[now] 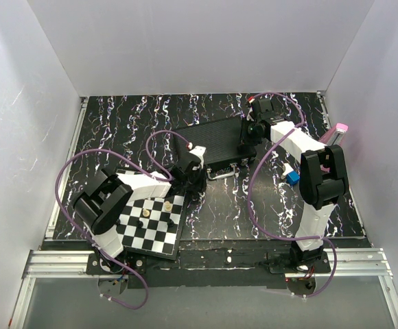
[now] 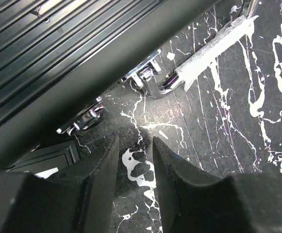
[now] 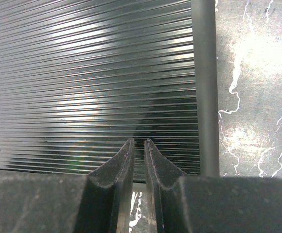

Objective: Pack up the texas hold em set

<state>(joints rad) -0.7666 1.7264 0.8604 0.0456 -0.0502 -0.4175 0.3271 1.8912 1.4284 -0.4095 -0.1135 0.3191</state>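
Observation:
The texas hold em set's black ribbed briefcase [image 1: 213, 140] lies closed in the middle of the marbled table. In the left wrist view its front edge shows a silver latch [image 2: 153, 80], a second latch [image 2: 82, 121] and the grey handle [image 2: 219, 46]. My left gripper [image 2: 135, 141] sits low on the table just in front of that edge [image 1: 189, 179], open, with only table between its fingers. My right gripper [image 3: 138, 141] is over the ribbed lid [image 3: 92, 77] near the case's right end [image 1: 248, 140]. Its jaws stand a narrow slit apart and hold nothing.
A black-and-white chessboard [image 1: 151, 223] with a few pieces lies at the front left, under my left arm. A pink metronome [image 1: 336, 131] stands by the right wall, with a small blue object [image 1: 293, 177] nearer the middle. White walls close in three sides.

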